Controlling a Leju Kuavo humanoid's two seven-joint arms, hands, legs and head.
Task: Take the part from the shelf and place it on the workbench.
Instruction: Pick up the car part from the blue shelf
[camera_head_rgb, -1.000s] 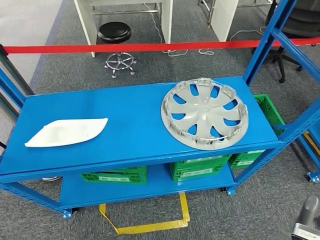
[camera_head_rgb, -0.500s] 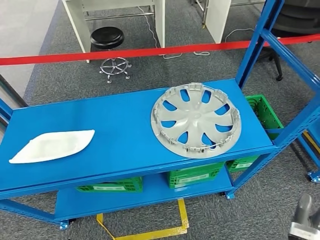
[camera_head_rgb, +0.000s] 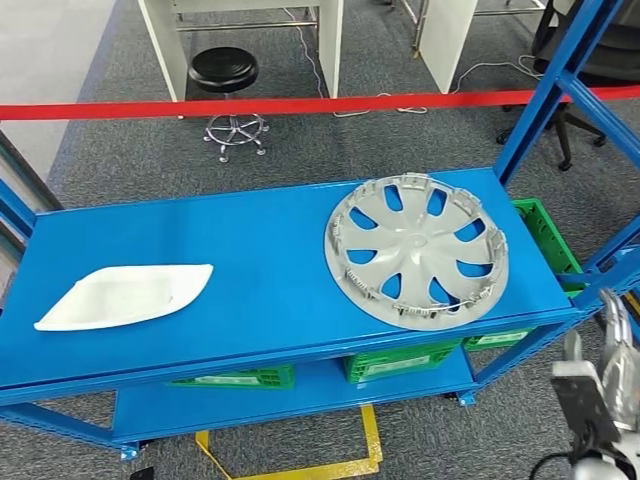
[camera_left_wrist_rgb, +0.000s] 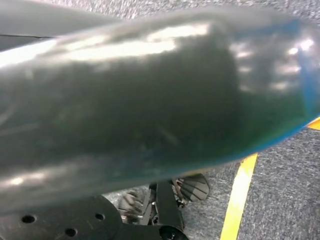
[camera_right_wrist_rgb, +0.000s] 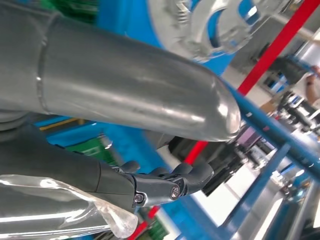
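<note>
Your right hand (camera_head_rgb: 615, 375) is rising at the near right, fingers spread and holding nothing; the wrist view is showing the hubcap (camera_head_rgb: 416, 250) beyond it.

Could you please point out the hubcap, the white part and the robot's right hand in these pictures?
hubcap (camera_head_rgb: 416, 249): head view, on its centre hub.
white part (camera_head_rgb: 124, 296): head view, on its middle.
right hand (camera_head_rgb: 615, 350): head view, on the fingers, low at the picture's right edge.
</note>
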